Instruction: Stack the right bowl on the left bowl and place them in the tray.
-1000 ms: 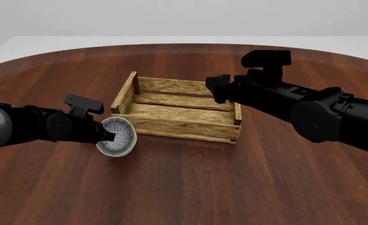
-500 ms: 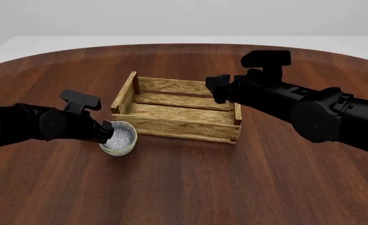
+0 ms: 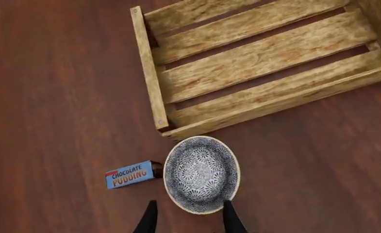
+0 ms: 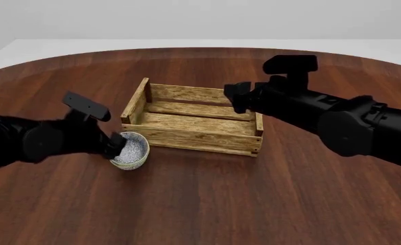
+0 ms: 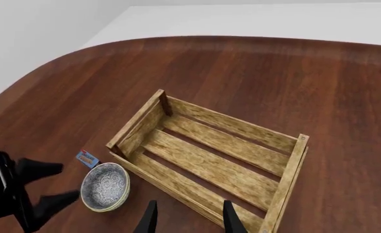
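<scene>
Only one speckled off-white bowl [image 4: 131,151] shows, standing upright on the table just off the tray's near left corner; I cannot tell whether a second bowl is nested in it. It also appears in the left wrist view as bowl [image 3: 201,174] and in the right wrist view as bowl [image 5: 105,187]. My left gripper [image 4: 116,145] hovers at the bowl's left rim, and in its own view the left gripper [image 3: 190,221] is open with the fingers spread about the near rim. The wooden slatted tray [image 4: 186,137] holds nothing. My right gripper [image 5: 189,218] is open above the tray's right end.
A small blue-and-red pudding box [image 3: 130,175] lies right beside the bowl, on the side away from the tray; the right wrist view shows this box [image 5: 87,158] too. The left arm hides it in the front view. The round dark table's edge [image 5: 112,46] curves far behind the tray.
The bowl was tilted against the left gripper's fingers, then settled upright on the table. The left gripper has since risen and drawn back slightly. The right arm has not moved.
</scene>
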### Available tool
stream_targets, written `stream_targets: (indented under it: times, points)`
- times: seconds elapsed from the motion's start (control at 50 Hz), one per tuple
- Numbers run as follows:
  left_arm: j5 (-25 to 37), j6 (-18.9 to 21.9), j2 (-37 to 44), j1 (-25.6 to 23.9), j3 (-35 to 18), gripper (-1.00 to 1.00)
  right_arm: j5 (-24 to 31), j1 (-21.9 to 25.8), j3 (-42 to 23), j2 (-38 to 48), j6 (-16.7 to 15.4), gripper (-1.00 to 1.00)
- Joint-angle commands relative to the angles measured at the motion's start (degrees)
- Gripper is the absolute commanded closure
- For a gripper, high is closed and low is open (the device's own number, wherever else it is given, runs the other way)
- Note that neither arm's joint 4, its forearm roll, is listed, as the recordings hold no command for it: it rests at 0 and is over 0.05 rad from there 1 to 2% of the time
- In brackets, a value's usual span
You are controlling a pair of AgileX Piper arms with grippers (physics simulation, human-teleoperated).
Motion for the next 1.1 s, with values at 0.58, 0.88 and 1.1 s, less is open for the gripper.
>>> stream_targets:
  times: [0.58,0.88,1.1]
  points:
    - [-5.55,0.39,10.84,-7.59,0.18,-1.0,0.17,0.44,0.5,-1.06,0.14,-1.0]
    - [-9.16,0.07,16.79,-7.38,0.62,-1.0,-0.23,0.46,0.24,0.01,0.32,-1.0]
    - [-9.25,0.09,18.87,-7.06,-0.17,-1.0,-0.42,0.37,0.11,0.53,0.3,-1.0]
